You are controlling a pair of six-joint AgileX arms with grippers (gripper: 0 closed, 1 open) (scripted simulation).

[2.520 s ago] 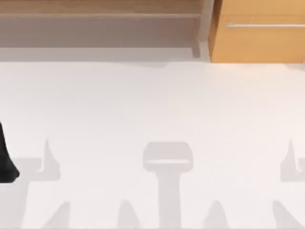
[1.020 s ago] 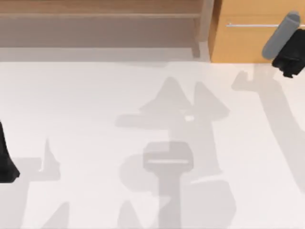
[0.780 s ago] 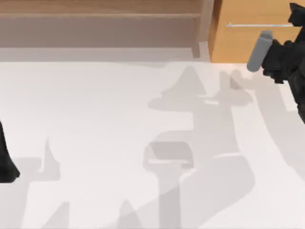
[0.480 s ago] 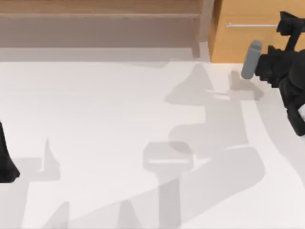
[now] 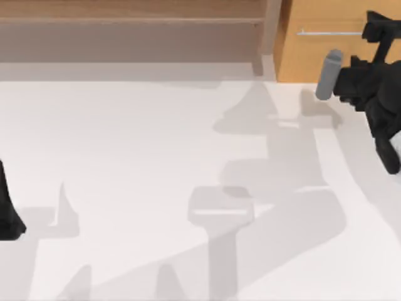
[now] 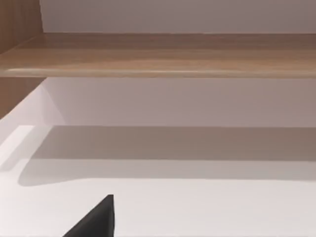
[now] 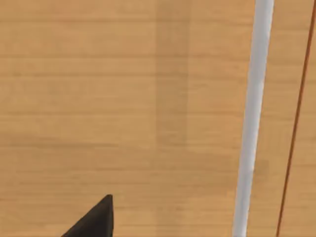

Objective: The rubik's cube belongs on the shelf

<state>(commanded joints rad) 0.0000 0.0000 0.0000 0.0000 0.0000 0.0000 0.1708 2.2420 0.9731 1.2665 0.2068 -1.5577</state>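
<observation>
The rubik's cube is out of view. The shelf point(image 5: 131, 22) is a long, low, brown board with an upright post point(image 5: 271, 28), running along the table's far edge from the left to past the middle. The left wrist view shows the shelf board point(image 6: 158, 54) from in front. My right gripper point(image 5: 376, 28) hangs at the far right, right in front of the orange-wood drawer cabinet point(image 5: 319, 53) and beside its silver handle point(image 5: 329, 32). In the right wrist view the handle point(image 7: 252, 118) crosses the cabinet front point(image 7: 123, 98) close up. My left arm point(image 5: 9, 213) sits parked at the table's left edge.
The white table point(image 5: 138, 150) stretches from the shelf to the near edge, crossed by arm shadows. The right arm's grey link point(image 5: 328, 75) juts out just in front of the cabinet's lower edge.
My right arm has come in from the right edge and moved up to the cabinet front, with its gripper now by the handle. The left arm has not moved.
</observation>
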